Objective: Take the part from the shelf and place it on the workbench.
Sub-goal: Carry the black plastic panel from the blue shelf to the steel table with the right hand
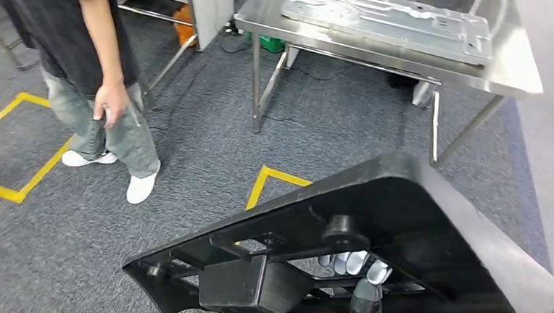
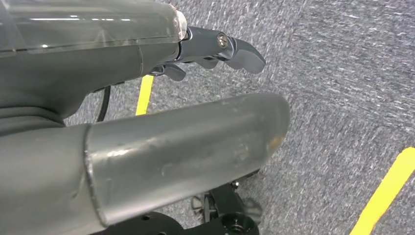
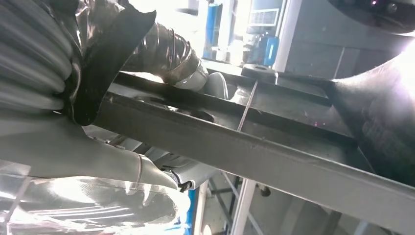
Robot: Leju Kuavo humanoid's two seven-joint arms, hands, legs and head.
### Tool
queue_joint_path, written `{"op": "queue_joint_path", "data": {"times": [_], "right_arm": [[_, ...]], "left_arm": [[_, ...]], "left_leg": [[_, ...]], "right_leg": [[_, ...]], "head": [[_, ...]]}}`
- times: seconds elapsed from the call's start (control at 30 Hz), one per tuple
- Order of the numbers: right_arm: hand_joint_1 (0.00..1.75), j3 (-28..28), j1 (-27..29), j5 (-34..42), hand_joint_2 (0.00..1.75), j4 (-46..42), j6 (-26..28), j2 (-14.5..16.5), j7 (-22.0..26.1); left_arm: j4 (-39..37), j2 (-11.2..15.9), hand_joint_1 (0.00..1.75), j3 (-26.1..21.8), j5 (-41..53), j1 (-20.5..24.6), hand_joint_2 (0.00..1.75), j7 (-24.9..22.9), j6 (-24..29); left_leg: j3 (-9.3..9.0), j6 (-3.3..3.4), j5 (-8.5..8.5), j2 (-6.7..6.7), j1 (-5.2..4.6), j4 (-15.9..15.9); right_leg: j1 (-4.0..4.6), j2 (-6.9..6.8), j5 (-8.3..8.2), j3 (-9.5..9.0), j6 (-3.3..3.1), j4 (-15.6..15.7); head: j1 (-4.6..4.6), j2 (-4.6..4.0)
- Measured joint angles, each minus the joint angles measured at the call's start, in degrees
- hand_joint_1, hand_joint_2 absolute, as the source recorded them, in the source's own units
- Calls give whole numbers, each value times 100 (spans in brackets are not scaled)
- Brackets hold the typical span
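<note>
One black moulded part [image 1: 400,229] held short of the steel workbench [image 1: 515,69].
Part is grasped by right hand [image 1: 358,264]; left hand [image 2: 215,49] is seen released, fingers apart.

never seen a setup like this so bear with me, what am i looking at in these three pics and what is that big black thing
This is a two-armed humanoid robot, filmed by its own cameras. The head view looks forward and down. The big black part is what it carries; pale fingers of its right hand grip it through an opening, and the right wrist view shows that grip close up. The left wrist view shows the left hand over grey carpet, holding nothing, fingers apart. Ahead stands a steel workbench with a grey metal panel on it. A person stands to the left.
</note>
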State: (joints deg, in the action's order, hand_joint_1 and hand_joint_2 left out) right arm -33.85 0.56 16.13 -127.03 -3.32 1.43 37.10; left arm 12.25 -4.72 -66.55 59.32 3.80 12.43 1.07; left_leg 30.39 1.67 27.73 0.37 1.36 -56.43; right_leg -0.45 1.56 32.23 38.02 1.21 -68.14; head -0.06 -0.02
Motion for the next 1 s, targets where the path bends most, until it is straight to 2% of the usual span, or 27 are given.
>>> {"op": "queue_joint_path", "data": {"times": [0.03,0.07,0.1,0.13,0.17,0.23,0.27,0.3,0.37,0.4,0.43,0.5,0.53,0.57,0.6,0.63,0.67,0.7,0.73,0.77,0.8,0.87,0.9,0.93,1.0], "right_arm": [[159,9,1,2,175,13,-2,-2,0],[159,20,5,3,175,27,-3,-5,-1],[159,31,7,5,175,41,-4,-9,-3],[159,41,9,5,175,52,-6,-14,-4],[159,50,9,5,175,58,-8,-17,-5],[159,58,1,5,175,66,-10,-21,-6],[159,62,-3,6,175,69,-11,-23,-7],[159,67,-5,8,175,75,-12,-25,-12],[159,80,1,19,175,85,-19,-28,-27],[159,88,0,25,175,91,-26,-29,-38],[159,95,-4,33,175,99,-36,-28,-50],[159,114,-12,49,175,125,-59,-28,-78],[159,126,-12,59,175,143,-69,-28,-90],[159,140,-10,69,175,160,-78,-29,-98],[159,156,-8,78,175,174,-83,-29,-104],[159,171,-7,86,175,187,-87,-29,-106],[159,185,-8,91,175,197,-91,-29,-109],[159,199,-8,93,175,207,-96,-29,-112],[159,213,-10,97,175,217,-109,-29,-120],[159,227,-10,102,175,227,-128,-29,-135],[159,242,-8,106,175,240,-154,-29,-154],[159,275,3,111,175,263,-192,-29,-198],[159,296,13,112,175,274,-198,-31,-212],[159,319,19,111,175,284,-197,-33,-220],[159,357,28,110,175,310,-196,-37,-224]], "left_arm": [[-1,0,0,-8,-5,-12,0,0,-11],[-1,0,0,-15,-15,-20,0,0,-26],[-1,0,0,-20,-27,-20,0,1,-40],[-1,-1,0,-24,-38,-15,0,2,-51],[-1,-2,0,-26,-46,-9,0,4,-58],[-1,-7,0,-30,-51,-3,0,8,-70],[-1,-8,0,-33,-54,1,0,11,-82],[-1,-9,0,-38,-59,5,0,17,-98],[-1,-8,0,-57,-80,25,0,32,-140],[-1,-7,0,-73,-96,36,0,45,-161],[-1,-8,0,-92,-114,45,0,59,-181],[-1,-10,0,-127,-148,37,0,86,-219],[-1,-11,0,-141,-161,23,0,93,-236],[-1,-11,0,-151,-169,7,0,97,-248],[-1,-11,0,-161,-173,-3,0,100,-256],[-1,-11,0,-169,-177,-7,0,104,-262],[-1,-11,0,-176,-181,-8,0,109,-269],[-1,-7,0,-182,-186,-7,0,113,-276],[-1,-5,0,-191,-193,-7,0,115,-284],[-1,-3,0,-204,-202,-8,0,114,-292],[-1,-2,0,-218,-211,-8,0,111,-302],[-2,-13,0,-244,-224,4,0,107,-326],[-2,-22,0,-254,-227,14,0,105,-338],[-2,-31,0,-261,-231,21,0,104,-348],[-3,-39,0,-270,-238,11,0,103,-361]], "left_leg": [[-1,9,10,71,-9,-4],[-8,8,22,143,-15,-7],[-21,4,37,209,-18,-8],[-45,-6,55,269,-19,-9],[-79,-22,76,323,-21,-7],[-139,-74,124,413,-40,-7],[-159,-105,145,458,-51,-7],[-174,-134,161,506,-62,-2],[-211,-191,196,586,-60,4],[-203,-217,259,521,-53,-57],[-139,-239,381,401,-43,-228],[186,-263,753,110,-28,-927],[394,-268,910,45,-27,-1331],[561,-269,976,18,-26,-1624],[642,-262,919,6,-27,-1712],[618,-247,746,-8,-27,-1571],[501,-220,495,-60,-29,-1229],[349,-179,260,-184,-30,-812],[212,-142,99,-304,-30,-440],[122,-111,14,-404,-37,-194],[86,-87,5,-457,-47,-86],[62,-49,-7,-380,-48,-42],[47,-19,-29,-335,-33,-11],[30,13,-52,-288,-14,21],[16,55,-71,-194,-4,55]], "right_leg": [[-12,-64,129,182,16,-351],[-21,-101,160,297,24,-557],[-26,-124,73,298,25,-540],[-28,-154,-110,177,15,-296],[-20,-241,-333,-37,-9,116],[40,-484,-574,-400,-79,820],[72,-559,-597,-477,-112,986],[98,-557,-571,-480,-136,1017],[82,-417,-588,-476,-186,1041],[62,-355,-601,-485,-220,1062],[41,-295,-617,-495,-255,1084],[28,-173,-629,-498,-304,1095],[35,-102,-629,-494,-314,1090],[43,-25,-627,-494,-318,1084],[51,53,-624,-501,-320,1079],[58,130,-620,-515,-319,1075],[62,203,-614,-534,-315,1075],[60,269,-609,-547,-306,1073],[63,336,-601,-548,-289,1063],[56,395,-599,-535,-261,1056],[44,450,-601,-515,-226,1050],[30,540,-615,-486,-146,1055],[37,497,-592,-472,-113,1026],[44,384,-510,-420,-84,913],[33,62,-171,-148,-26,340]], "head": [[0,0],[-1,0],[0,0],[-1,0],[-1,0],[-1,0],[-1,0],[-2,0],[-2,0],[-2,0],[-3,0],[-4,0],[-5,0],[-5,0],[-5,0],[-5,0],[-5,0],[-4,0],[-4,0],[-3,0],[-3,0],[-4,0],[-3,0],[-2,0],[2,0]]}}
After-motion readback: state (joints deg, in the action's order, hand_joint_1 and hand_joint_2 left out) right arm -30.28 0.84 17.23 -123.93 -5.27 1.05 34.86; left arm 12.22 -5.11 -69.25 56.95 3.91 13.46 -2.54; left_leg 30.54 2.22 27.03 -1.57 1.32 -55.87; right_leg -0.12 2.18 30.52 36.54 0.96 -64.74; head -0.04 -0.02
